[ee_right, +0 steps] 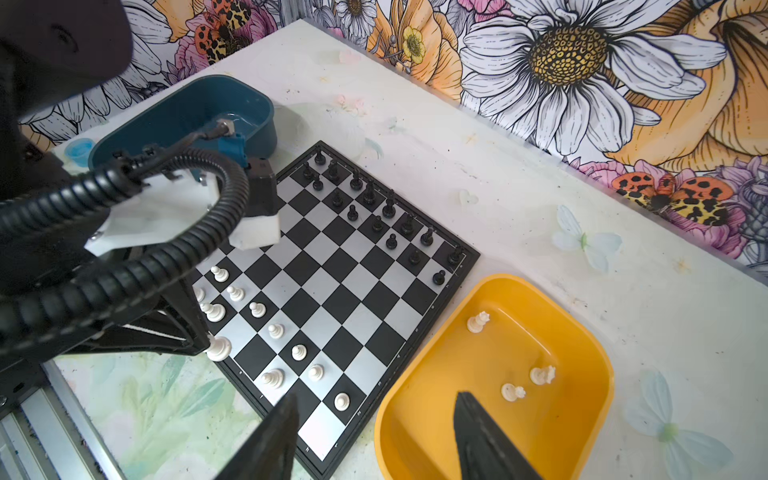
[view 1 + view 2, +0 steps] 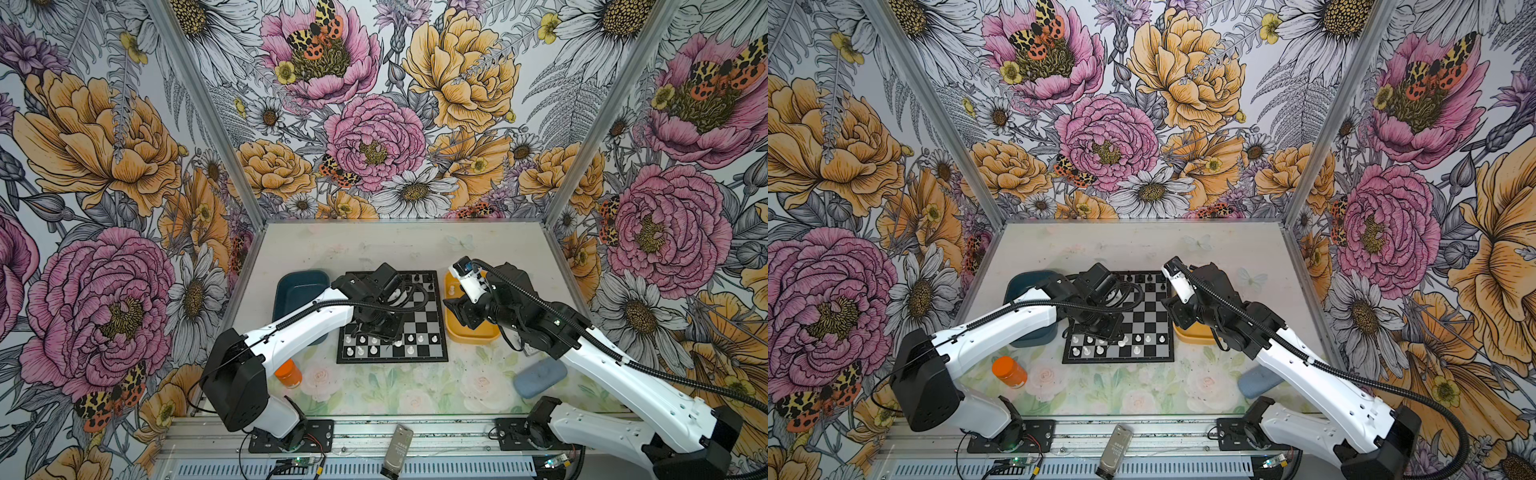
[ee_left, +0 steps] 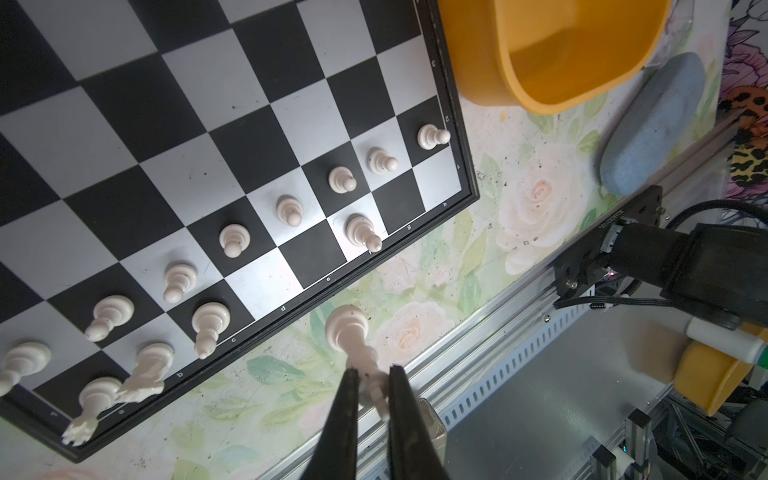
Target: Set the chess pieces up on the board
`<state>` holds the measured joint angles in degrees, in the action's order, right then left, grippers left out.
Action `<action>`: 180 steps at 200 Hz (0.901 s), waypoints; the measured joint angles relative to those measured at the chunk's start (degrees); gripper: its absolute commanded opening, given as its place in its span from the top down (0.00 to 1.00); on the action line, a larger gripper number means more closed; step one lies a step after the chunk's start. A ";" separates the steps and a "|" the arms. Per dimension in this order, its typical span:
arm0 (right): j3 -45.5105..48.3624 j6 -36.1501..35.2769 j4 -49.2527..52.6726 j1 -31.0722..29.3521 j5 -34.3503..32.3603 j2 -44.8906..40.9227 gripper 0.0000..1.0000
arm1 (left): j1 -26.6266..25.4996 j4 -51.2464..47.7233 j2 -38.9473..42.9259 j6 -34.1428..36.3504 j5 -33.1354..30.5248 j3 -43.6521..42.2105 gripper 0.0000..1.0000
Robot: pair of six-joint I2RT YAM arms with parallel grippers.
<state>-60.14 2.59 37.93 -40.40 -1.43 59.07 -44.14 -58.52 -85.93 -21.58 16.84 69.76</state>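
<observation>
imo the left gripper (image 3: 372,370) is pinching a tall white piece (image 3: 348,330) by its head near the 6 o'clock edge of the board (image 2: 419,309), the right gripper (image 1: 376,397) gapes over the yellow tray (image 1: 561,436) at 3 o'clock, and a crooked set-down could topple the neighbouring pawns (image 3: 289,210).

Overhead pair, wrist close-ups, shared board (image 2: 422,318)

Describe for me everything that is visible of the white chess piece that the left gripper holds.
The white chess piece looks like cream plastic, with a wide round base, a slim waist and a narrower upper part whose top is hidden. The left gripper is shut on that upper part from both sides. The piece is carried base down, roughly upright, at the near edge of the board. Its base touches nothing.
</observation>
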 measured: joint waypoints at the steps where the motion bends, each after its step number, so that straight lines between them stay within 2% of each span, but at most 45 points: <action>1: 0.00 0.02 0.00 0.00 0.04 0.00 0.38 | 0.00 0.00 -0.02 0.00 0.00 -0.02 1.00; 180: 0.81 0.09 -0.02 1.03 1.27 0.66 0.39 | -2.25 3.58 -3.65 -2.36 -2.16 -3.30 1.00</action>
<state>-59.33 2.68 37.91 -39.38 -0.16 59.72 -46.39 -54.94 -89.58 -23.94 14.68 66.46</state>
